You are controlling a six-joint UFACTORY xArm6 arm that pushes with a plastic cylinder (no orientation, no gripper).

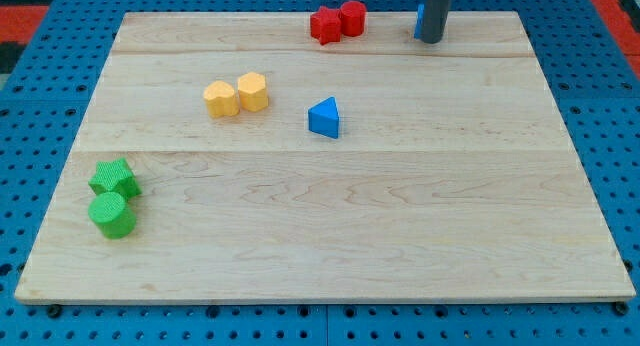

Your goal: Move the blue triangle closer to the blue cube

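My tip (431,40) is down on the wooden board (330,226) close to its top edge, towards the top right corner. It is a plain dark rod with no jaws, holding nothing, simply standing on the wood. Tucked right against its left side is a sliver of the blue cube (420,22); the rod covers most of that block, so only a narrow blue strip shows, and they look to be touching.

Moving left along the top edge, there are two red blocks side by side: a red cylinder (352,17) and, pressed against its left, a red star-like block (325,26).

Now the blue triangle (324,118): it sits well apart from my tip, below and to the left, roughly mid-board in the upper half, alone on bare wood.

Further left, two yellow blocks touch each other: a yellow hexagon (253,91) and a rounder yellow block (221,99).

Near the left edge, lower down, a green star (114,177) sits just above a green cylinder (112,215).

There is no readable writing or label anywhere.
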